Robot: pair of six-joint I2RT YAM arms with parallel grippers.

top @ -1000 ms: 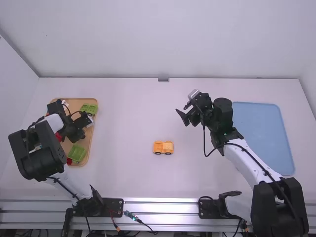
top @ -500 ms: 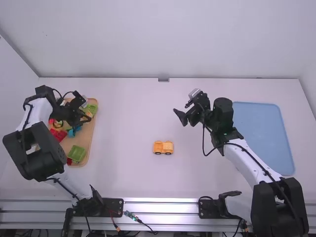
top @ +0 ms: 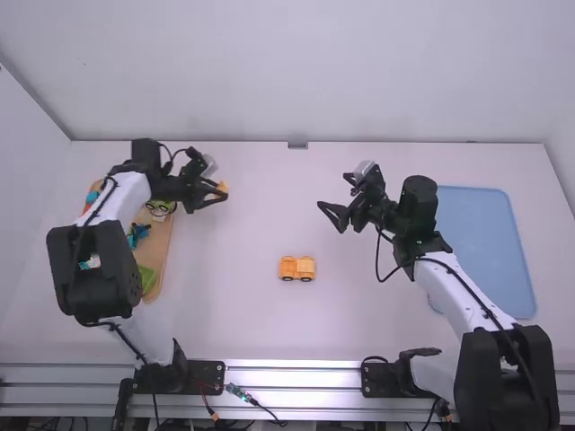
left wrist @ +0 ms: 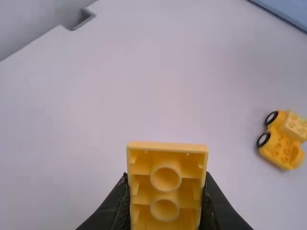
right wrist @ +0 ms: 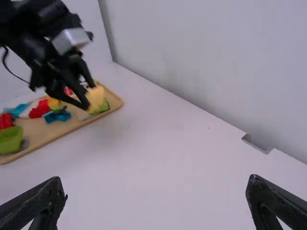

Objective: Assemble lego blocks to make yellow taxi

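Note:
My left gripper [top: 216,195] is over the table just right of the wooden tray, shut on a yellow block [top: 222,188]. In the left wrist view the block [left wrist: 165,184] shows its hollow underside with two round tubes, pinched by my left gripper [left wrist: 165,203]. A yellow-orange car base with black wheels [top: 296,268] stands on the middle of the table, also seen as a wheeled base [left wrist: 283,140] in the left wrist view. My right gripper [top: 329,215] hangs open above the table, right of the car base; in its wrist view the right gripper [right wrist: 157,201] has its fingers wide apart.
The wooden tray [top: 160,251] at the left holds green, blue and red blocks, partly under the left arm. A blue tray [top: 481,233] lies at the right, beside the right arm. White walls rise behind the table and at its sides.
My left gripper has moved right, away from the wooden tray, and now carries the yellow block. The right arm has shifted only slightly. The car base has stayed in place.

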